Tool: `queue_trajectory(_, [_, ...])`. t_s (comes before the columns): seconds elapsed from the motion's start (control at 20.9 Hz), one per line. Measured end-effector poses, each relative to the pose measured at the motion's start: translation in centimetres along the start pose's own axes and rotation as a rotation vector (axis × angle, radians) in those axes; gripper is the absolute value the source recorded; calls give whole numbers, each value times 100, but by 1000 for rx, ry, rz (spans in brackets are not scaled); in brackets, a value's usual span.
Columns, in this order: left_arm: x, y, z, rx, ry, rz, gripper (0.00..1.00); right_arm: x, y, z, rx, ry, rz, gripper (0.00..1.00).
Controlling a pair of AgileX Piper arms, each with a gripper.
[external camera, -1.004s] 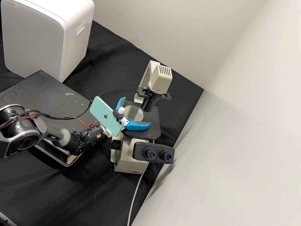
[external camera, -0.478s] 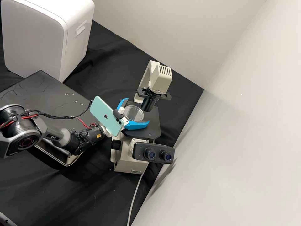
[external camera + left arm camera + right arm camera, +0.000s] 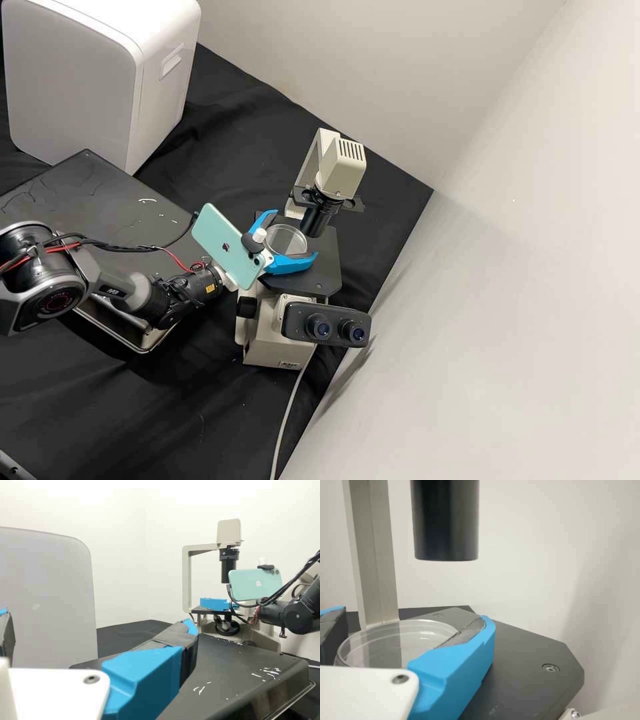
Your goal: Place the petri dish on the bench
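Note:
A clear round petri dish (image 3: 285, 239) lies on the black stage (image 3: 325, 270) of a beige microscope (image 3: 279, 343), just under its dark condenser tube (image 3: 313, 217). My right gripper (image 3: 296, 237) reaches in from the left and is shut on the dish, one blue finger on each side. In the right wrist view the dish (image 3: 395, 637) sits between the fingers (image 3: 455, 655), and the inner pad meets its rim. My left gripper (image 3: 75, 645) stands open and holds nothing, low over a black tray (image 3: 240, 665), far from the microscope (image 3: 210, 575).
A large white box (image 3: 93, 73) stands at the back left. The black metal tray (image 3: 100, 193) lies in front of it, under the right arm. A teal phone (image 3: 223, 245) is mounted on the right wrist. A pale wall (image 3: 520, 280) closes off the bench on the right.
The right gripper's fingers have drawn together around the petri dish, from wide apart to touching its rim. The arm and the dish have stayed in place.

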Motion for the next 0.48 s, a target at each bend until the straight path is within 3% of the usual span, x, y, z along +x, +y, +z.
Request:
queue_trajectory(0.1, [0, 0, 0, 0, 0, 0, 100, 7, -7, 5, 16, 0, -3, 0])
queue_trajectory(0.48, [0, 0, 0, 0, 0, 0, 100, 8, -9, 1, 17, 4, -5, 0])
